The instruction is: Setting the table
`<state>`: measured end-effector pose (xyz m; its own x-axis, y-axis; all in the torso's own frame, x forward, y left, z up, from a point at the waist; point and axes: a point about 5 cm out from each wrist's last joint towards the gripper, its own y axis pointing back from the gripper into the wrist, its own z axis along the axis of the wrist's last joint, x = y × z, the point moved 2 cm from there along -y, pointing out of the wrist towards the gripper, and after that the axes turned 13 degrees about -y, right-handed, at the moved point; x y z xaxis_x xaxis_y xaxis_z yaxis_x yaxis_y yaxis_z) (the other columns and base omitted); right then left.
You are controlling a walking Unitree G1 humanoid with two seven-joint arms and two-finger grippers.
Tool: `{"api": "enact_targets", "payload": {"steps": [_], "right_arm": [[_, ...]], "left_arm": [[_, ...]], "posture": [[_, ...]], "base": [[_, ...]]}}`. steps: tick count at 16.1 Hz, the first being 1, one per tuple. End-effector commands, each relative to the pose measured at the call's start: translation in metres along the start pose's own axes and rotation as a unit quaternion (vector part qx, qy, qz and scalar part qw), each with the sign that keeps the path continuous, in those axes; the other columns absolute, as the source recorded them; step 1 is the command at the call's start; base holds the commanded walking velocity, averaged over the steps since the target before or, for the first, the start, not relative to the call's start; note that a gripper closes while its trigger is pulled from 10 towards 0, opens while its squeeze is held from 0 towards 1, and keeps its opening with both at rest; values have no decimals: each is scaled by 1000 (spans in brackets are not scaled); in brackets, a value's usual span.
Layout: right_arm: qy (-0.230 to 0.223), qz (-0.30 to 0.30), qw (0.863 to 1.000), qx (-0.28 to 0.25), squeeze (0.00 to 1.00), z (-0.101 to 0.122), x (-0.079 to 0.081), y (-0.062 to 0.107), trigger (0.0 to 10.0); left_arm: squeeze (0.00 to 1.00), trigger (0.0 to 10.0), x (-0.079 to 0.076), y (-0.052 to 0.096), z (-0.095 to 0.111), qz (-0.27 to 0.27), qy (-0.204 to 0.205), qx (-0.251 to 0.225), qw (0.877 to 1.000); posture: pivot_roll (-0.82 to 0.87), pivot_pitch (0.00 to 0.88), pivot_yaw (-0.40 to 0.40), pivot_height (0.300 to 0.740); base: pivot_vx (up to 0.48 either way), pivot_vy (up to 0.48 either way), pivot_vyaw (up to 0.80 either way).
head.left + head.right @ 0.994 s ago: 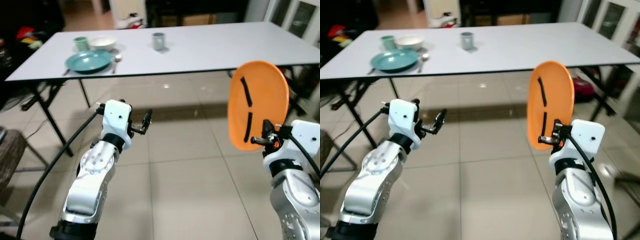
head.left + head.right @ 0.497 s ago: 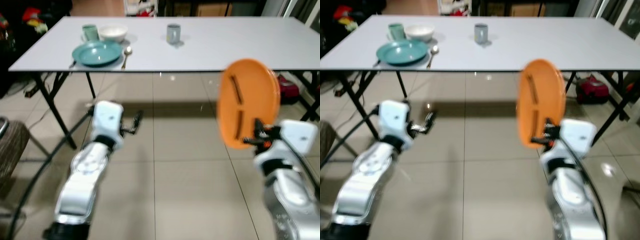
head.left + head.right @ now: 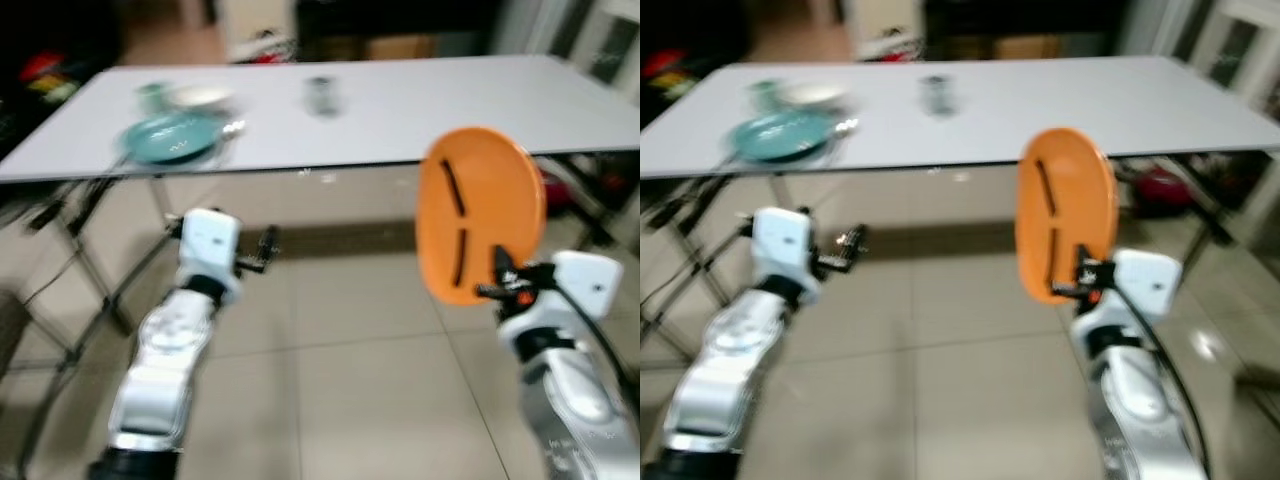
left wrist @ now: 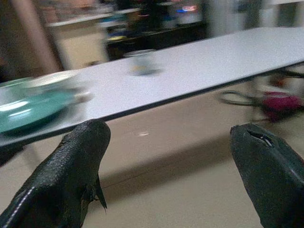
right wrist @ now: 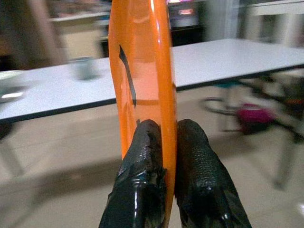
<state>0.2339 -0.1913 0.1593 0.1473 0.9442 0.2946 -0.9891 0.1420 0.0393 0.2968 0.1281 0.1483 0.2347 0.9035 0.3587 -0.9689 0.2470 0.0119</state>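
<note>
An orange plate stands on edge, almost upright, above the floor to the right. My right gripper is shut on its lower rim, and its two black fingers pinch the plate from both sides. My left gripper is held out in front at the left, open and empty, its fingers spread wide. Ahead stands a long white table. On its left part sit a teal plate, a white bowl, a green cup and a spoon. A grey cup stands near the middle.
Black table legs stand under the table's left end. A red object lies on the floor under the right end. Beige tiled floor lies between me and the table. Dark furniture lines the far wall.
The whole picture has shifted and blurred, so the camera has moved. The orange plate stays in my right gripper and the left gripper stays open.
</note>
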Motion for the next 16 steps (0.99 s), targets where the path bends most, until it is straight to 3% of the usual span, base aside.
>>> {"api": "enact_targets", "payload": {"steps": [1,7,16], "right_arm": [[-8,16,1000,-19,0,8,7,-1,10000],[-14,16,1000,-21,0,12,1,-9,10000],[-25,38,999,-9,0,9,6,-11,10000]], "left_arm": [[0,10000,8,0,0,9,-15,0,1000],[0,10000,4,-2,2,14,-9,-4,1000],[0,10000,11,2,-1,29,-16,2,999]], "posture": [[-37,0,28,740],[-14,0,9,740],[-5,0,-1,740]], "base": [[356,0,0],[354,0,0],[358,0,0]]}}
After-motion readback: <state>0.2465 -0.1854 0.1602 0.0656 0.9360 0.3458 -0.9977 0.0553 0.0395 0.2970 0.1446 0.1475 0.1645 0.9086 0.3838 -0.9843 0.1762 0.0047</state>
